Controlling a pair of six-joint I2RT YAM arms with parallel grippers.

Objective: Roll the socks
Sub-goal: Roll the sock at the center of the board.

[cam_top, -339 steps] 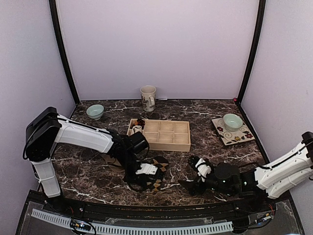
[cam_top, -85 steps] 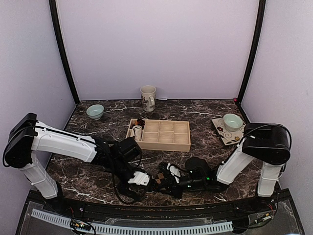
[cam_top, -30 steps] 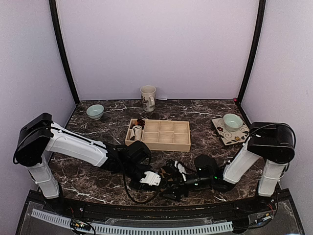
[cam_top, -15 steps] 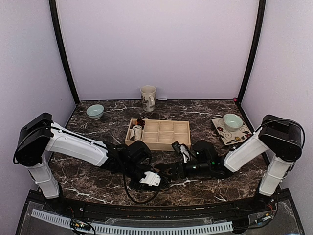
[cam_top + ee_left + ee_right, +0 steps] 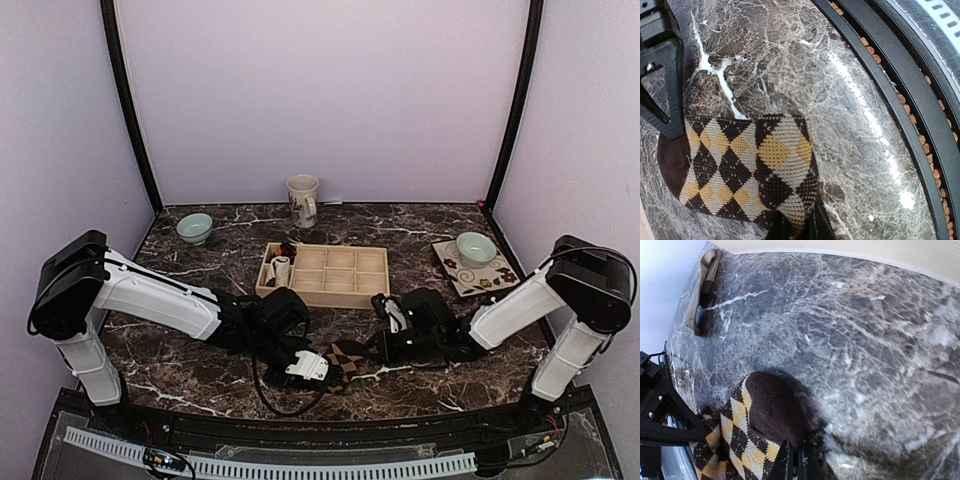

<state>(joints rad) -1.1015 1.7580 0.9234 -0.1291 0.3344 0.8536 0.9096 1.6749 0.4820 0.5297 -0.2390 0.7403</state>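
Observation:
The dark brown argyle sock (image 5: 347, 356) lies partly folded near the table's front edge, stretched between both grippers. My left gripper (image 5: 330, 363) is shut on its checked end (image 5: 790, 165), with fabric pinched between the fingers (image 5: 775, 231). My right gripper (image 5: 373, 347) is shut on the rim of the plain dark toe (image 5: 775, 407), its fingers (image 5: 786, 462) almost together. The right gripper's black finger (image 5: 662, 75) shows in the left wrist view, reaching the sock's far end. The tan sock (image 5: 702, 287) lies flat further off to the left, apart from both grippers.
A wooden compartment tray (image 5: 335, 290) stands behind the sock, holding a small white rolled sock (image 5: 281, 268) and a dark bundle (image 5: 287, 250). A mug (image 5: 303, 200), a green bowl (image 5: 194, 227) and a patterned plate (image 5: 500, 275) with a bowl (image 5: 475, 247) sit at the back. The black front rail (image 5: 900, 100) runs close by.
My right gripper swung down and round to the sock's toe end, and went from open to shut there. The left gripper let go, gripped again and barely moved.

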